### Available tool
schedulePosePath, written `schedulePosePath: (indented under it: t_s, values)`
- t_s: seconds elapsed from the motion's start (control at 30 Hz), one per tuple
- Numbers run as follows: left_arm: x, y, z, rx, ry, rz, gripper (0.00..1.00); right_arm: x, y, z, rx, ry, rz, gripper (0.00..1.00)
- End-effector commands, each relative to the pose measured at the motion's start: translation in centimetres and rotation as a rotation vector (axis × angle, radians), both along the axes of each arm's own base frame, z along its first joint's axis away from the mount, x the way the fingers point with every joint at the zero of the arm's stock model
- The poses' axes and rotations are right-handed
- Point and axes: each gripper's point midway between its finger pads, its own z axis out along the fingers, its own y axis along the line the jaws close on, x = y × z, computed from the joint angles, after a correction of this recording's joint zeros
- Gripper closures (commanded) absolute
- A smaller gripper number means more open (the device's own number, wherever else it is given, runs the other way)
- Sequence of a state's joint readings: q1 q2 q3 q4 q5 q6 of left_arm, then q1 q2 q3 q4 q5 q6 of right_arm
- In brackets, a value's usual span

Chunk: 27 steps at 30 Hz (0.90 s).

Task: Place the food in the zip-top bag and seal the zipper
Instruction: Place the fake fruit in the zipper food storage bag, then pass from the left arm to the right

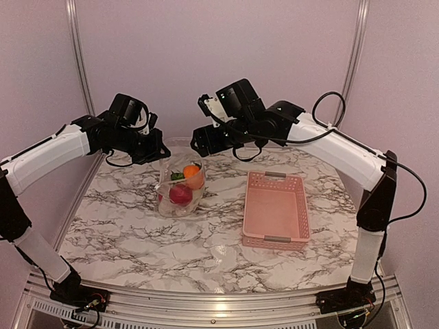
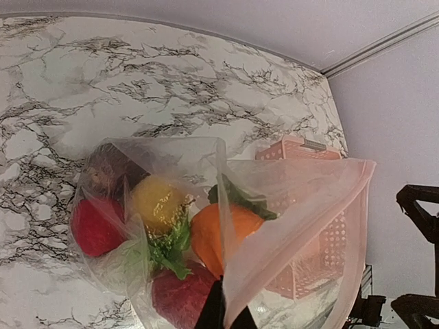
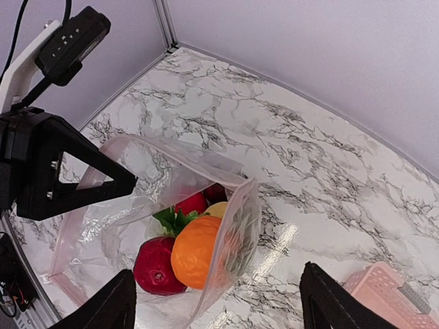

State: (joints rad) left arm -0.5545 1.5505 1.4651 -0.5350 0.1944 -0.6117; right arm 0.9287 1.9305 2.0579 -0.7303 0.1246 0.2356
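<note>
The left arm reached from its base up and across the white marble-patterned tabletop (image 1: 130,236), elbow raised, wrist bent down toward a spot left of the pink slotted plastic basket (image 1: 276,209). The left gripper (image 2: 223,312) was pinched tight on the upper edge of the clear, crinkly zip-top bag (image 1: 180,192), holding that side up so the bag stood open-mouthed on the table, left of the basket and apart from it.

The right arm rose steeply from its base on the basket's right, then folded back over the basket's far end, forearm level. The right gripper (image 3: 217,271) hung above the bag's far, basket-side edge. Its black fingers (image 3: 110,308) were spread wide with nothing gripped between them.

Inside the bag lay the toy food: an orange ball (image 3: 195,250) nearest the basket-facing wall, a dark red round piece (image 3: 156,267) beside it, a green leafy sprig (image 2: 164,250), a yellow piece (image 2: 158,202), a bright red ball (image 2: 96,226) and a dark piece (image 2: 110,168) farthest from the basket. The narrow clear zipper (image 3: 185,161) along the mouth stood parted, not pressed together. The basket held no food that could be seen from above.
</note>
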Motion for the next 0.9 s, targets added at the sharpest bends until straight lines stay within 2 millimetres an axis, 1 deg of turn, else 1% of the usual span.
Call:
schedulePosePath:
  t_s: [0.0, 0.07, 0.17, 0.23, 0.3, 0.33, 0.37, 0.43, 0.5, 0.6, 0.63, 0.67, 0.7, 0.73, 0.77, 0.8, 0.83, 0.87]
  values:
    - [-0.7, -1.4, 1.0, -0.051, -0.021, -0.078, 1.00, -0.9, -0.3, -1.8, -0.035, 0.066, -0.010, 0.23]
    - [-0.8, -2.0, 1.2, -0.064, -0.029, -0.100, 1.00, -0.6, -0.3, -2.7, -0.046, 0.083, -0.029, 0.25]
    - [-1.1, -2.7, 1.5, -0.070, -0.044, -0.130, 1.00, 0.3, -0.7, -4.2, -0.064, 0.136, -0.079, 0.32]
    - [-1.4, -3.0, 1.8, -0.075, -0.056, -0.153, 1.00, 0.8, -1.1, -4.8, -0.063, 0.174, -0.108, 0.36]
    - [-1.5, -3.4, 2.0, -0.079, -0.071, -0.174, 1.00, 1.0, -1.1, -5.3, -0.052, 0.207, -0.110, 0.44]
    - [-1.5, -3.6, 2.1, -0.079, -0.077, -0.183, 0.97, 1.1, -1.1, -5.5, -0.042, 0.226, -0.106, 0.50]
    - [-1.7, -3.8, 2.3, -0.079, -0.086, -0.197, 0.95, 1.1, -1.1, -5.8, -0.034, 0.247, -0.103, 0.61]
    - [-2.0, -4.3, 2.8, -0.058, -0.132, -0.241, 0.88, 1.3, -1.1, -6.4, -0.009, 0.300, -0.098, 0.77]
    - [-2.5, -4.7, 3.8, -0.013, -0.225, -0.286, 0.81, 1.4, -1.4, -6.5, 0.029, 0.356, -0.098, 0.83]
    - [-3.6, -4.5, 6.0, 0.046, -0.403, -0.334, 0.70, 1.2, -2.1, -5.4, 0.093, 0.399, -0.088, 0.91]
    - [-4.3, -4.3, 7.0, 0.047, -0.470, -0.346, 0.66, 1.0, -2.4, -5.1, 0.109, 0.416, -0.083, 0.94]
    - [-5.6, -3.8, 8.6, 0.033, -0.560, -0.363, 0.62, 0.8, -2.9, -5.0, 0.121, 0.429, -0.085, 0.96]
    - [-6.9, -3.6, 8.1, 0.046, -0.621, -0.399, 0.60, 0.7, -3.5, -4.8, 0.134, 0.441, -0.086, 0.97]
    - [-8.2, -3.2, 8.4, 0.040, -0.687, -0.418, 0.59, 0.4, -4.1, -5.2, 0.136, 0.463, -0.087, 0.98]
    - [-9.4, -2.7, 8.3, 0.041, -0.739, -0.436, 0.58, 0.4, -4.4, -5.0, 0.154, 0.475, -0.087, 0.99]
    - [-10.6, -2.2, 8.0, 0.039, -0.780, -0.454, 0.58, 0.1, -4.8, -5.2, 0.164, 0.496, -0.083, 0.99]
    - [-11.7, -1.7, 7.4, 0.036, -0.806, -0.473, 0.57, -0.2, -5.2, -6.0, 0.166, 0.525, -0.087, 1.00]
    - [-12.9, -1.4, 6.8, 0.033, -0.834, -0.506, 0.57, -0.4, -5.4, -6.3, 0.178, 0.545, -0.084, 1.00]
